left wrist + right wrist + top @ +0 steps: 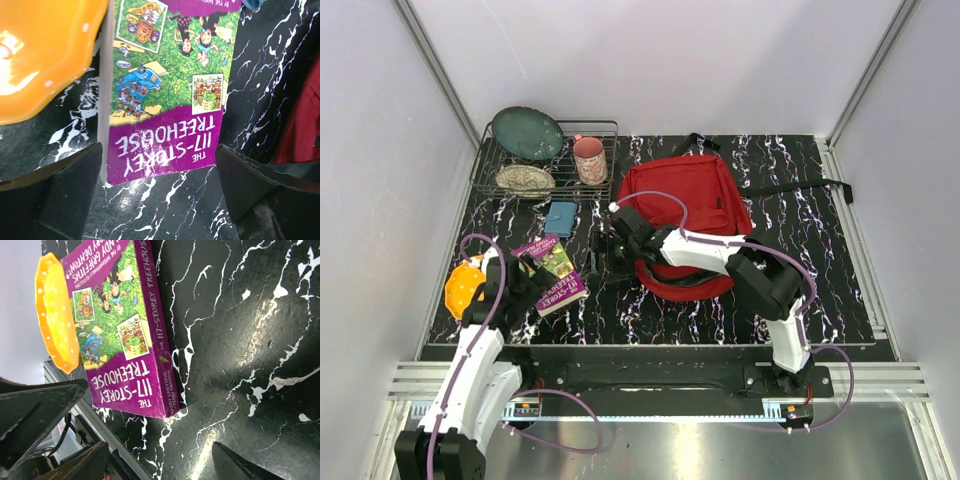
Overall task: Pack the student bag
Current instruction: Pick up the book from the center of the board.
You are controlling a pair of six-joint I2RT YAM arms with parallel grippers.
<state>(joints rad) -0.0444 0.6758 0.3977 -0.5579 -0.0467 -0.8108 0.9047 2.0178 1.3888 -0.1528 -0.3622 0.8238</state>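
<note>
The student bag (685, 200) is a red backpack lying flat at the middle of the table, and its red fabric shows at the right edge of the left wrist view (302, 125). A purple and green book (554, 274) lies left of it. My left gripper (530, 277) hangs open at the book's near end (165, 85), its fingers (55, 195) apart with the book between them. My right gripper (598, 260) reaches across the bag's front left and is open above the table beside the book (120, 335), holding nothing.
An orange plate (463, 288) lies left of the book, close to my left arm. A small blue case (560, 217) sits behind the book. A wire rack (480, 165) at the back left holds a green plate (527, 132), a bowl (525, 179) and a pink cup (589, 160).
</note>
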